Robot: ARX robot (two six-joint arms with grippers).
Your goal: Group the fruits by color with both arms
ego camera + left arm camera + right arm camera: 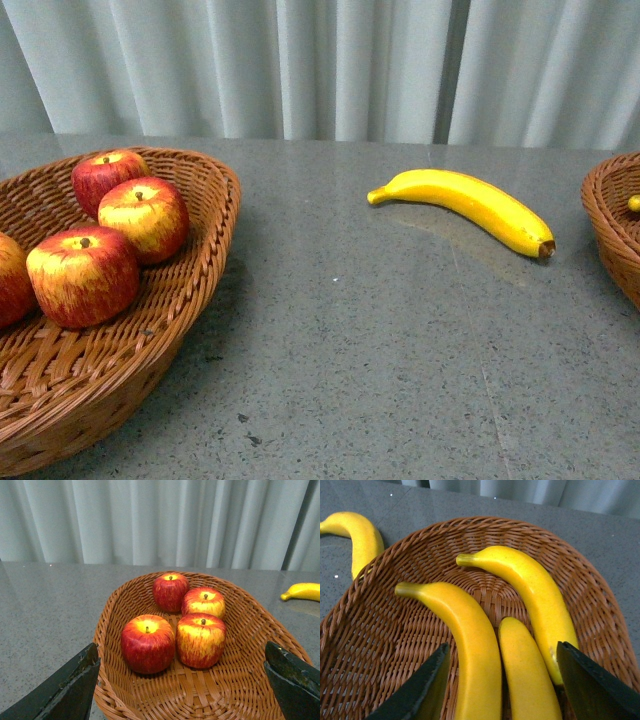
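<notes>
- The left gripper [181, 652] is shown in the left wrist view with its jaws spread wide. Its dark fingers [70, 685] stand well apart, and nothing is held or touched by them.
- Between and beyond those fingers the left basket [107, 625] is seen, woven and brown. Four red apples [147, 642] streaked with yellow are set upright in it, stems up, in two touching pairs, one pair behind the other.
- In the front view that left basket [205, 200] fills the lower left of the frame. Three apples [82, 275] are shown whole, and a fourth is cut off by the left edge.
- The right gripper [502, 649] is about half open in the right wrist view. One dark finger [420, 690] is placed outside one banana, and the other finger just beside another.
- Nothing is gripped by it. Whether the fruit is touched by the fingers cannot be told.
- Three basketed bananas [535, 590] are laid side by side in the right basket [380, 630], and the middle one lies between the fingers.
- A loose banana [465, 203] is laid on the grey table [350, 350], right of centre in the front view, with its brown tip towards the right basket [610, 225] at the right edge.
- It is apart from both baskets. It is also visible in both wrist views, outside each basket's rim [302, 591] [362, 537].
- A pale pleated curtain [300, 60] is hung across the top of the front view.
</notes>
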